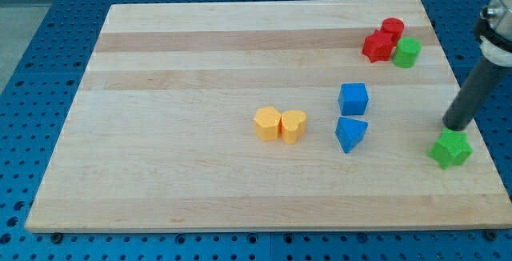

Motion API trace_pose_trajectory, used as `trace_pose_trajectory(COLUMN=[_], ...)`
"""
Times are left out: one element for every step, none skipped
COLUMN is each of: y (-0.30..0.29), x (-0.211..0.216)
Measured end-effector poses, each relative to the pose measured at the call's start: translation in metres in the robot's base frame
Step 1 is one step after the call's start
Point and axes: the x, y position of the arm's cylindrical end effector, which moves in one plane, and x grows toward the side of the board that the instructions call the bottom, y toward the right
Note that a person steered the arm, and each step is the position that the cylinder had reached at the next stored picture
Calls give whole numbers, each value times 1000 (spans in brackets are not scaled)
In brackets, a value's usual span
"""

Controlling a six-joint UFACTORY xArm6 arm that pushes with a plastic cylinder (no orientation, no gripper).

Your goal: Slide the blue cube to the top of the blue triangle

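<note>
Already the blue cube [353,98] sat directly toward the view's top from the blue triangle [350,134], the two nearly touching with only a thin strip of board between them, so the task appeared essentially done; at most a slight nudge to square the cube over the triangle seemed left, and that is a judgement rather than something seen. The rod had no fingers to open or close, and its tip [454,127] stood well to the view's right of the blue triangle, just above the green star-shaped block [450,149] and apparently touching nothing blue. To the view's left of the triangle lay two yellow blocks [281,124] pressed side by side. Far toward the view's top right of the triangle, two red blocks [382,42] and a green block [407,52] clustered together near the wooden board's [160,93] corner.
</note>
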Motion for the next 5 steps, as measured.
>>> trace_pose_trajectory(y=[14,28,28,2,-5], x=[20,50,46,94,100])
